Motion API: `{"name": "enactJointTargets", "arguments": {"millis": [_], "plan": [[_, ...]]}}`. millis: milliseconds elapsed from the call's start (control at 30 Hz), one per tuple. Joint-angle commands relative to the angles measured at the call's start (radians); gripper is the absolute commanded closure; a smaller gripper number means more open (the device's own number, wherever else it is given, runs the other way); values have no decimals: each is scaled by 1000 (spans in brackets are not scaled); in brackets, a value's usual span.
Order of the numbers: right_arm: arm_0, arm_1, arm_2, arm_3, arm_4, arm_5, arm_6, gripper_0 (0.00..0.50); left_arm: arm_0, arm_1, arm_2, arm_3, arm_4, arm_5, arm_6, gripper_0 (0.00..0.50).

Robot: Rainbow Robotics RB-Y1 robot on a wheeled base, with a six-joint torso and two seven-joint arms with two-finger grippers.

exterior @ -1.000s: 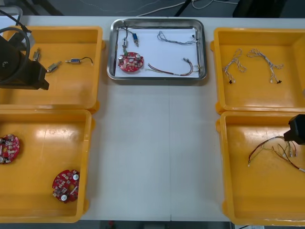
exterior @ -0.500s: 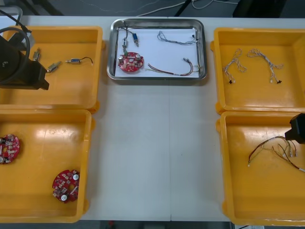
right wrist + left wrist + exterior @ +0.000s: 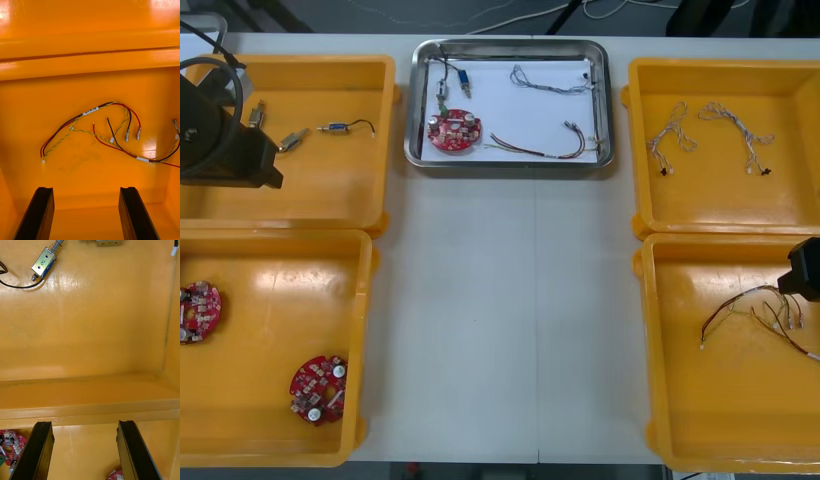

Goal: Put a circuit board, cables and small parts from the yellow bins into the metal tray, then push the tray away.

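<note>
Four yellow bins (image 3: 310, 200) are counted, two per side. At twelve o'clock the metal tray (image 3: 510, 44) is loaded with one circuit board (image 3: 453, 131), one small solenoid and two cables (image 3: 552, 80). The left gripper (image 3: 85, 423), at ten o'clock, and the right gripper (image 3: 86, 189), at four o'clock, are both held wide, nothing gripped.

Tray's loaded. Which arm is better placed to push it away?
Probably left: the left gripper is by the far-left yellow bin, beside the metal tray. The right gripper hangs open over the near-right bin's cables, farther off.
</note>
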Motion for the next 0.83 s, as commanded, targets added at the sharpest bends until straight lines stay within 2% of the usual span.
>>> {"name": "enactJointTargets", "arguments": {"millis": [33,833], "plan": [[12,-6,-33,-6,7,4,2,0,5,45,30,-28,-8,7,-123,0],[12,-6,-33,-6,7,4,2,0,5,45,30,-28,-8,7,-123,0]]}}
